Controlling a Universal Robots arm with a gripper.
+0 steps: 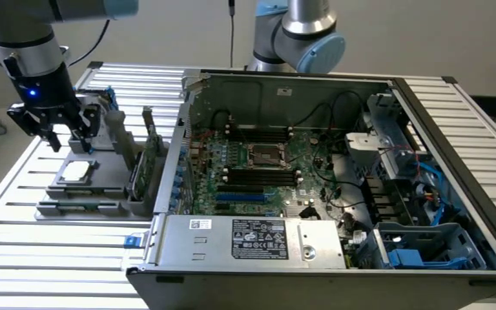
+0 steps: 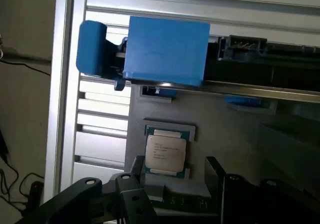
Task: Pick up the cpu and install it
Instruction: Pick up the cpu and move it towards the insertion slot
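The cpu (image 1: 77, 170) is a small silver square lying flat in a grey holder (image 1: 59, 190) on the slatted table, at the exterior view's left. My gripper (image 1: 68, 143) hangs a little above and behind it, open, with nothing between its dark fingers (image 1: 54, 138). In the wrist view the cpu (image 2: 166, 152) rests in its pale recess, just ahead of my gripper (image 2: 175, 176), apart from the fingertips (image 2: 214, 170). The dark metal-framed socket (image 1: 265, 155) sits mid-motherboard inside the open computer case (image 1: 317, 255).
A blue-framed hard drive (image 2: 167, 49) stands beyond the cpu holder. Upright green cards (image 1: 149, 155) stand between the holder and the case wall. A second arm (image 1: 304, 32) rises behind the case. Cables and blue drive bays (image 1: 429, 248) crowd the case's right side.
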